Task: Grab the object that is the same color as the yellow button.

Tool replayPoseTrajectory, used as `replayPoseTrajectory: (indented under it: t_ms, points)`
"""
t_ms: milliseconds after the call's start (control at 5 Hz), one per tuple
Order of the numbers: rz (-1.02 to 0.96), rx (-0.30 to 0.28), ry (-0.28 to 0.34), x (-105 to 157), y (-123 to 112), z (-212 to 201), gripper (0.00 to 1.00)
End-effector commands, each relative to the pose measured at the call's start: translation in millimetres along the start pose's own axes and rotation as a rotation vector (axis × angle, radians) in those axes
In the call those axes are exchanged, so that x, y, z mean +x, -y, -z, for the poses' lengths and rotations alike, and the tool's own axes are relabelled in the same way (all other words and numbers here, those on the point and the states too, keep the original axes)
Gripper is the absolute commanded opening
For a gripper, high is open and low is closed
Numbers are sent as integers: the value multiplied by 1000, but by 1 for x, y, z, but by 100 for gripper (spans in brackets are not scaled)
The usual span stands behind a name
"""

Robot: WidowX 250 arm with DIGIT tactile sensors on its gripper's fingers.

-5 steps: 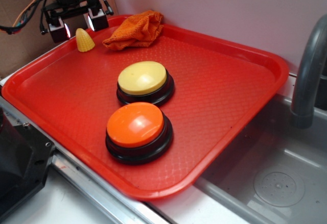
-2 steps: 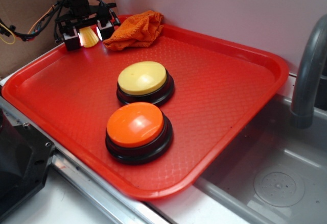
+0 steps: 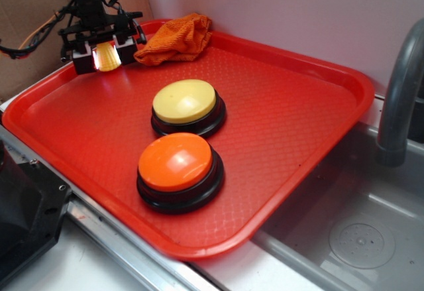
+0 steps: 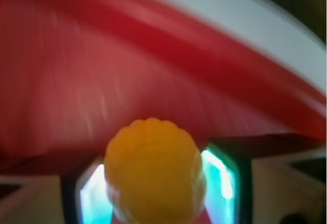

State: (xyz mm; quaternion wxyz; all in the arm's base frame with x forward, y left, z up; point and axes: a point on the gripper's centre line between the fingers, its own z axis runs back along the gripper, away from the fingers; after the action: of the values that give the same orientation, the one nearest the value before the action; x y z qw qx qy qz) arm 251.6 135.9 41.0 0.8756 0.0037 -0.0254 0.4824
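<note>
So I've got the gripper [image 3: 106,54] clamped on the little yellow cone [image 3: 106,57], jaws pinched in on both sides of it, up at the far left corner of the red tray [image 3: 318,125]. From the outside camera I can't really tell whether it's off the tray floor or just touching it. The wrist cam shows the cone [image 4: 153,170] filling the gap between the two fingers [image 4: 220,175], bumpy tip pointing at the lens, and the picture is pretty smeared.

What worries me: that cone is tapered and knobbly, so my guess is the fingers are squeezing a sloped surface. If the grip sits too near the narrow end, it could squirt out or twist the moment I lift. The orange cloth [image 3: 175,38] is just beside the gripper on its right, so a sideways drift could snag a fold and drag it along. The tray rim is close behind too, and bumping it could knock the cone loose.

Count on the tray: one cone, one cloth, two dome buttons, namely one yellow button [image 3: 185,101] and one orange button [image 3: 175,162], both well apart from the gripper. One grey faucet [image 3: 400,99] off to the right over the sink [image 3: 358,238].
</note>
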Motion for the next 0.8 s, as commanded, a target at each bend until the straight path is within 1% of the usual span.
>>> replayPoseTrajectory:
  t_ms: [0, 200, 400, 600]
  points:
    - [366, -105, 70, -59, 2, -106, 0]
    - [584, -155, 79, -89, 21, -138, 0]
    - [781, -136, 100, -113, 38, -160, 0]
    - [943, -124, 109, -121, 37, -172, 0]
